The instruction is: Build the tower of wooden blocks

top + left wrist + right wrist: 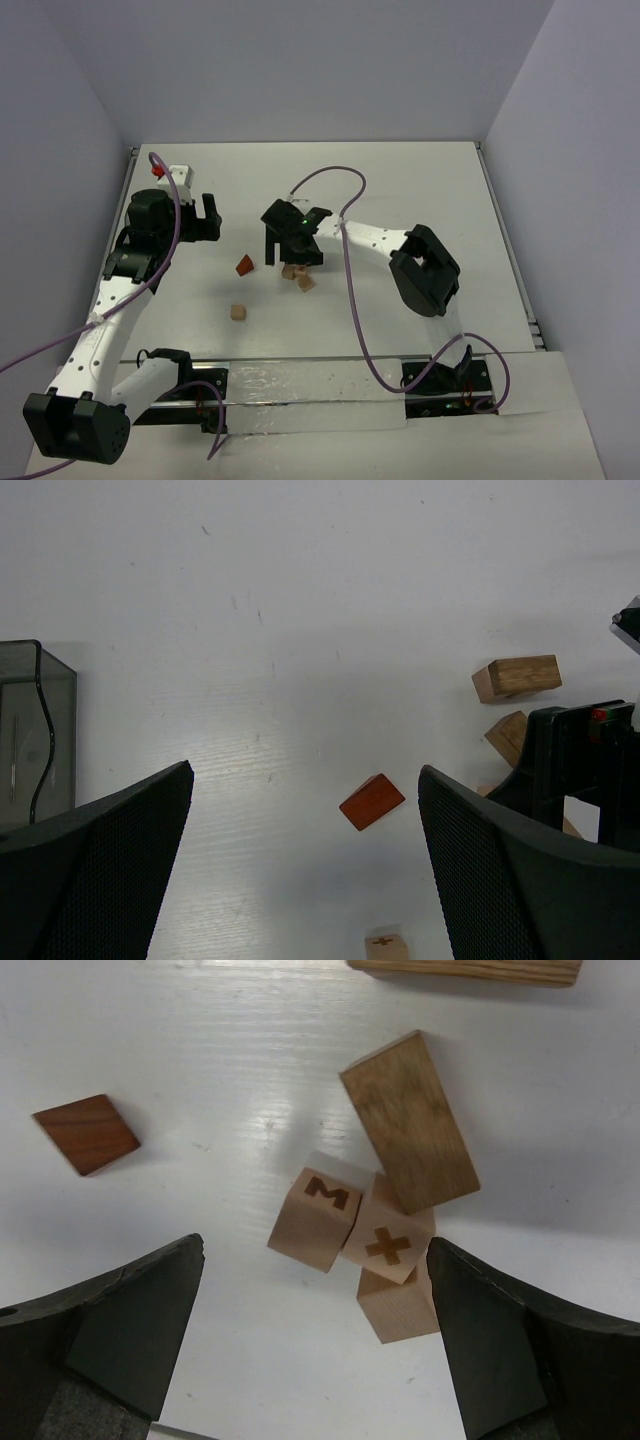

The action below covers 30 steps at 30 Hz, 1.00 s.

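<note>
The left claw (205,218) hangs with its jaws spread wide and nothing between them, well apart from the blocks; to its right on the white surface (420,180) lie a lone light-tan wooden cube (238,312) and the reddish-brown wedge block (244,265); further right, three light-tan cubes (388,1243) huddle touching, with a darker oblong wooden block (408,1125) set diagonally against them; the right claw (315,1250), likewise spread and empty, hovers directly over that cluster, so it looks the nearer arm; no tower stands yet.
</note>
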Each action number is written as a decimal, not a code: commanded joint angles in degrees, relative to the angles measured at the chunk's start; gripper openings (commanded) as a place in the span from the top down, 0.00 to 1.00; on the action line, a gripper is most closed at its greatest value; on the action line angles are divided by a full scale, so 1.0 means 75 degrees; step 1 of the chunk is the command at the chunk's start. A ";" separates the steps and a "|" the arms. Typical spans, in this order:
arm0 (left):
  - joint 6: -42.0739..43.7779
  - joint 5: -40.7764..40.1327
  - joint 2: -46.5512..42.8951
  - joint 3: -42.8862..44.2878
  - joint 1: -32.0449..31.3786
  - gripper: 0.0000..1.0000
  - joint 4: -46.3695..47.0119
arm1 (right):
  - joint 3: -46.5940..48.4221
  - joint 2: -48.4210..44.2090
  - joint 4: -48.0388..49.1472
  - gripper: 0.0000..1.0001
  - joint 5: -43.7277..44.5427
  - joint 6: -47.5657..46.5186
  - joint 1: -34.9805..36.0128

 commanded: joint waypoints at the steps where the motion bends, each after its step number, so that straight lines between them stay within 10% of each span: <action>1: 0.0011 0.0130 -0.0039 0.0255 0.0050 0.01 0.0302 | 0.0214 0.0257 -0.0204 0.01 0.0402 0.0151 -0.0114; 30: 0.0023 0.0359 0.0067 0.0245 0.0050 0.01 0.0334 | -0.0880 -0.0244 0.0522 0.00 -0.0004 -0.0626 -0.0099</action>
